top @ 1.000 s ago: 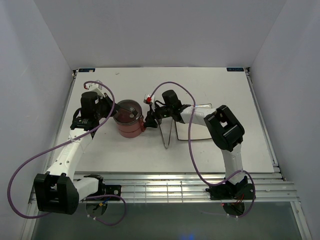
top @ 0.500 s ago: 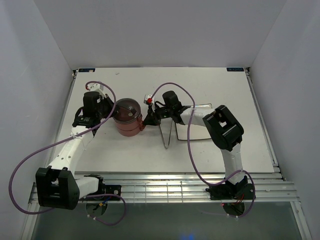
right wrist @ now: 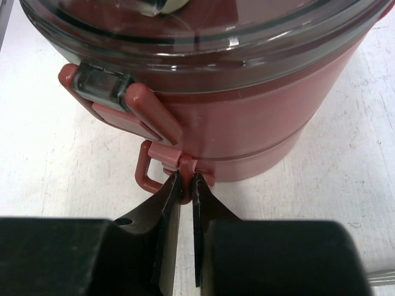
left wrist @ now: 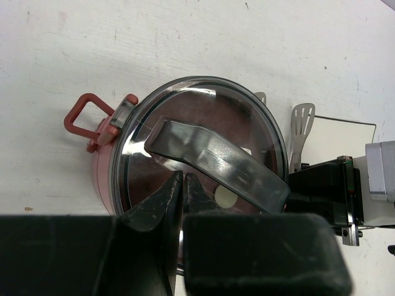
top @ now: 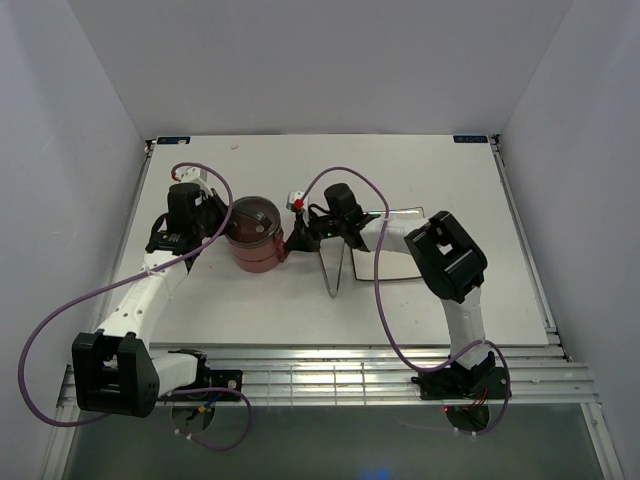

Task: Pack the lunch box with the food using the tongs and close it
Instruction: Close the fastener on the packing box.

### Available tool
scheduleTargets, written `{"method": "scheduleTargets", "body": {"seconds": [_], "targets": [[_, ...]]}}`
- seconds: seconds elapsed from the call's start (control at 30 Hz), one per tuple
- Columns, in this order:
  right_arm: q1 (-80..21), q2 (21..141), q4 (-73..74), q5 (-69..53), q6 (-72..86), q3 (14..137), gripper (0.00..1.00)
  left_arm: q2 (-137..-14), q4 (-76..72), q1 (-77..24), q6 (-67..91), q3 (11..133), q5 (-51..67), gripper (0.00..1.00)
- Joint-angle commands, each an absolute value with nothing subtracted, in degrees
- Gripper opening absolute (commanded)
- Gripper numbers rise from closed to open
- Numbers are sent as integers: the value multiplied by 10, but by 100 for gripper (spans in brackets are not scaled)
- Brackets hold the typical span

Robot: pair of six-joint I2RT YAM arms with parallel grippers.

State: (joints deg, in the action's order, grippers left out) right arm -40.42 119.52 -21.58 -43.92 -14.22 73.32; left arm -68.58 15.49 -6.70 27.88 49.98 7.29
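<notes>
Now the right gripper (right wrist: 184,185) has just snapped nearly shut, pinching the lower red clasp (right wrist: 162,168) of the lunch box (right wrist: 259,123), mid-table. The left gripper (left wrist: 185,185), closed and empty, sits on the cover (left wrist: 203,111), probably steadying it. 2 tiers stacked, tongs (top: 334,284) lying aside: latching looks underway.

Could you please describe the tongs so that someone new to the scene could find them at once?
Start at the round red lunch box on the white table. Just right of it, beside the white plate, lie the tongs: the only slim silver V, its joint toward the near edge.
</notes>
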Motion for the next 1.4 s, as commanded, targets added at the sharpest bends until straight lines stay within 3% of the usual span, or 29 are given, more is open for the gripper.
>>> {"method": "scheduleTargets", "body": {"seconds": [0.0,0.3,0.37,0.53,1.37], "targets": [[-414,1186,-236,-424,-163,722,8,-678,161,-68,274,513,61,16],[-417,1177,-283,-355,-83,708,8,-668,159,-68,284,518,54,18],[-417,1178,-294,-333,-42,708,8,-654,159,-68,299,518,27,33],[-420,1180,-342,-317,34,688,8,-649,156,-65,314,525,10,41],[-465,1170,-364,-229,-18,662,8,-685,156,-62,304,523,-5,41]]}}
